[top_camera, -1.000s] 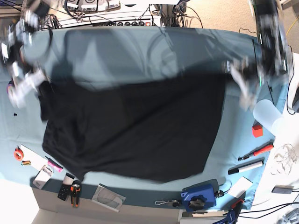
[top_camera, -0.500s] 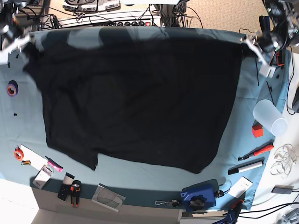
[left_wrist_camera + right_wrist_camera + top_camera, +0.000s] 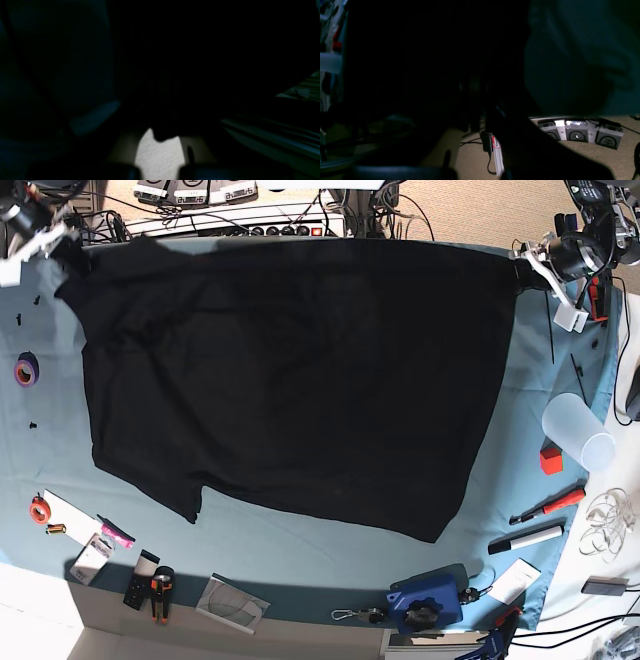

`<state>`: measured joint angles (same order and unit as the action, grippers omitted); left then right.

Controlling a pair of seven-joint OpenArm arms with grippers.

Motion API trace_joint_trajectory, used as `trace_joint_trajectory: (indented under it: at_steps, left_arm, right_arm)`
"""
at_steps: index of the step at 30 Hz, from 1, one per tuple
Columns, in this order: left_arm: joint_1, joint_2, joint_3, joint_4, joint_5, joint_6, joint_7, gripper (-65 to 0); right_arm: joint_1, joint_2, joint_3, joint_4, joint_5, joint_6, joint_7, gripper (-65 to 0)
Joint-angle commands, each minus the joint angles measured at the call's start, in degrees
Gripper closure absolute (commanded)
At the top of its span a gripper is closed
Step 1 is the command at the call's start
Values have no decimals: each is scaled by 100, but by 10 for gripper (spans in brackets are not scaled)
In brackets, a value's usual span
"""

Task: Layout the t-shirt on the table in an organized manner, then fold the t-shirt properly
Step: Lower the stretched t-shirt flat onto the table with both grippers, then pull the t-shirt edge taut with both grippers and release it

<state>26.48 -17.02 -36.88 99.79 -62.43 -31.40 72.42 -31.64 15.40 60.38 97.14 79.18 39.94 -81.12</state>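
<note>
Nearest me, along the front edge of the table (image 3: 300, 565), I see clutter: a blue tool (image 3: 425, 600) with a carabiner beside it, a clear plastic packet (image 3: 232, 602), small pliers with orange handles (image 3: 160, 592), a pink marker (image 3: 116, 531) and an orange tape roll (image 3: 38, 510). On the base view's right sit a red-handled screwdriver (image 3: 548, 506), a white marker (image 3: 526, 539), a small red block (image 3: 551, 459) and a clear plastic cup (image 3: 578, 432). A purple tape roll (image 3: 26, 369) lies near the opposite edge.

The t-shirt (image 3: 290, 370) is spread out with its front part on the teal surface and its far side held up off the table, plain black side up, a sleeve pointing toward the front at the base view's left. Its far edge is stretched between my grippers.

At the far corners, my left gripper (image 3: 535, 265) sits at the shirt's corner on the base view's right, fingers together on the t-shirt. My right gripper (image 3: 45, 242) is at the opposite corner, likewise pinched on the cloth. Both wrist views are mostly filled with dark fabric; the right one shows floor, cables and grey boxes (image 3: 580, 132) beyond the edge.
</note>
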Motion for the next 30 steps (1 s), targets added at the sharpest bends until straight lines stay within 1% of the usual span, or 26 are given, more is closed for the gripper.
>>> trace_joint_trajectory:
  at_steps: [1,4,11,12,14,17,20,22,23,25,27,30]
  left_arm:
    - [2,-92,-55,90,-90,-20,-52,0]
    - [-2,-92,-55,90,-83,-20,-262,0]
    - [-612,-76,-52,90,-55,-20,-356,0]
    - [-723,-76,-42,87,4,-20,-431,0]
    - [-949,-79,-26,63,350,-15,-691,0]
    - [-1222,-74,-26,-15,852,31,-1106,0]
    - [-1436,-76,9,-42,1093,216,-1167,0]
    - [-1539,-76,109,-42,1233,245,-1252,0]
    - [-1585,-76,208,-42,1331,245,-1305,0]
    - [-1637,-76,509,-42,1641,264,-1412,0]
    - [-1637,-79,887,-42,1998,498,-1698,0]
    - [-1637,-68,1322,-42,2664,1027,-2199,0]
  right_arm:
    - [44,127,74,90,133,6,112,0]
    - [334,127,74,90,-22,6,112,0]
    - [977,129,-72,87,-1003,6,112,0]
    - [1040,129,-133,90,-1167,6,112,0]
    - [1174,129,-302,74,-1550,6,142,0]
    - [1353,129,-715,24,-2234,6,603,0]
    - [1497,129,-1163,-13,-2916,-2,1318,0]
    - [1585,127,-1410,-13,-3298,-238,1786,0]
    - [1648,127,-1510,-13,-3475,-323,1904,0]
    - [1810,127,-1711,-13,-3856,-448,1926,0]
    - [1932,127,-1891,-13,-4170,-551,1928,0]
    - [2006,127,-2013,-13,-4382,-754,2052,0]
